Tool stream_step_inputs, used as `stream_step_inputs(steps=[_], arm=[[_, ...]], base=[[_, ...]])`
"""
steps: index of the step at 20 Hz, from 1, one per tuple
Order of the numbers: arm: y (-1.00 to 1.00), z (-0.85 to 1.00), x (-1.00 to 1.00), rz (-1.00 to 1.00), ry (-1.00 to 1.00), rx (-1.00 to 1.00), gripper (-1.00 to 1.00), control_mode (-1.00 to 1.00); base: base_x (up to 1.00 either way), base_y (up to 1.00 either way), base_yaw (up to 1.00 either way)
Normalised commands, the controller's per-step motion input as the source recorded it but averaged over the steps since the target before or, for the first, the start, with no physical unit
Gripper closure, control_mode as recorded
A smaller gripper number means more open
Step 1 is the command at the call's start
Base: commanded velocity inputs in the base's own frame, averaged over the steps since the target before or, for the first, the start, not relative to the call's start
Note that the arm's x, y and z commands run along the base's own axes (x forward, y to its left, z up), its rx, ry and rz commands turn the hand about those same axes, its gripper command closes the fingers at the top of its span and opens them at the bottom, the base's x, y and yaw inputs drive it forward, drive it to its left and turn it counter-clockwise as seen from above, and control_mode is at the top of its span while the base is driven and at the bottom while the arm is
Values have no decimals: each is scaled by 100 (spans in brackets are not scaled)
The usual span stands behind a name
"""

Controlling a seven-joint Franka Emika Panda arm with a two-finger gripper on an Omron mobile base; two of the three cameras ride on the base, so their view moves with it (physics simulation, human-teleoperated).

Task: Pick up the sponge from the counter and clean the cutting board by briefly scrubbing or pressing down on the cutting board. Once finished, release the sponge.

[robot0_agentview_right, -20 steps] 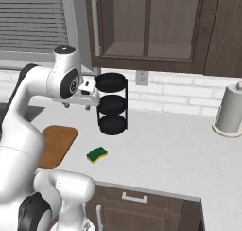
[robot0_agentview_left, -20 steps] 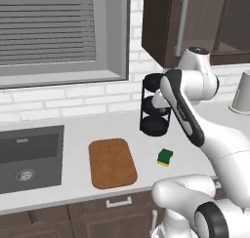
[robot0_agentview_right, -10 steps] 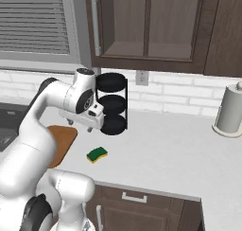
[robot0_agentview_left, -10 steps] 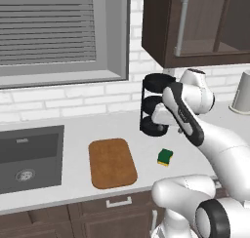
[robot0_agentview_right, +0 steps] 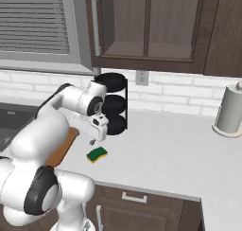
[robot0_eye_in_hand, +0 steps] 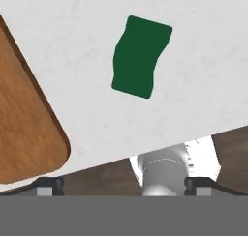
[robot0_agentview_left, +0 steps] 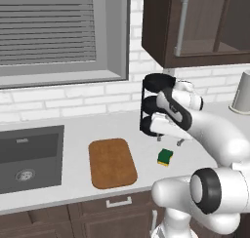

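I've got the gripper (robot0_agentview_right: 93,142) w/ jaws wide apart, empty, hovering above the sponge (robot0_agentview_right: 97,154), cutting board (robot0_agentview_left: 112,162) just left on counter (robot0_agentview_right: 170,154).

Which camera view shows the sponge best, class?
The hand view: the sponge lies unobstructed, seen from above, its whole green top visible. The left and right base views show it small, though they reveal its yellow base.
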Motion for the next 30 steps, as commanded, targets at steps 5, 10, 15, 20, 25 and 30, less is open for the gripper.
stream_step_inputs(steps=[5, 10, 15, 20, 25, 30], arm=[[-11, -49, 19, -10, 1, 0, -100, -100], [0, -48, 23, -7, 3, -3, -100, -100], [-2, -40, 21, -6, 3, -3, -100, -100], [-13, -27, 13, -6, 3, -1, -100, -100], [-6, -26, 13, -5, 2, -2, -100, -100], [0, -19, 10, -4, 0, -3, -100, -100]], base=[[0, 0, 0], [0, 0, 0], [0, 0, 0], [0, 0, 0], [0, 0, 0], [0, 0, 0]])
